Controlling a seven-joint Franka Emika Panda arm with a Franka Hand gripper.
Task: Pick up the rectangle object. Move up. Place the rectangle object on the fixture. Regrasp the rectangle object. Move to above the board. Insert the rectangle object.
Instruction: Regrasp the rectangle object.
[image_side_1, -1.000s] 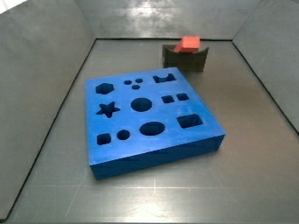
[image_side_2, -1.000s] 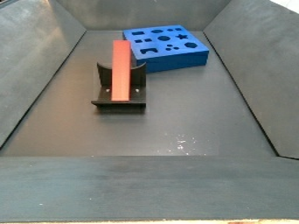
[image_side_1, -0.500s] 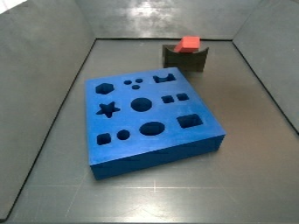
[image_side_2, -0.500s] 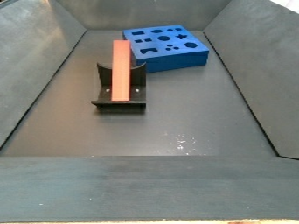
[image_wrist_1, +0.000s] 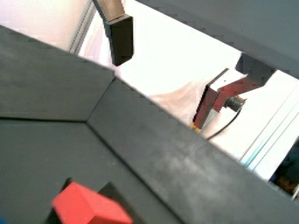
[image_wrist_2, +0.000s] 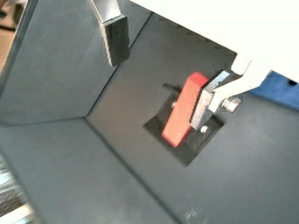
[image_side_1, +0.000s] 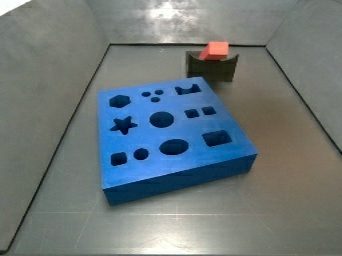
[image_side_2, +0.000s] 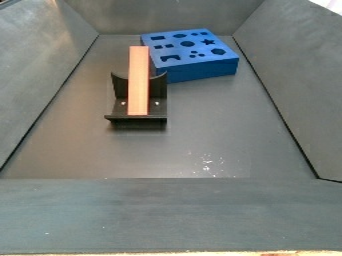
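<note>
Overhead, the tool (image_wrist_2: 163, 66) hangs spread and empty, well clear of the fixture (image_side_2: 136, 105), where the rectangle object (image_side_2: 136, 79) leans in the notch, only its upper end overhanging. Beyond the fixture, the board (image_side_2: 194, 52) sits apart, open counter (image_side_2: 201, 150) around.

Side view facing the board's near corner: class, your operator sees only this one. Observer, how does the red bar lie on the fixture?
Observer: The rectangle object leans on the fixture, only its upper end overhanging.
Operator: Where is the gripper?
Observer: The gripper is above the rectangle object, seen only in the wrist views.
Operator: Holding anything?
Observer: No, its fingers are open, with nothing between them.
</note>
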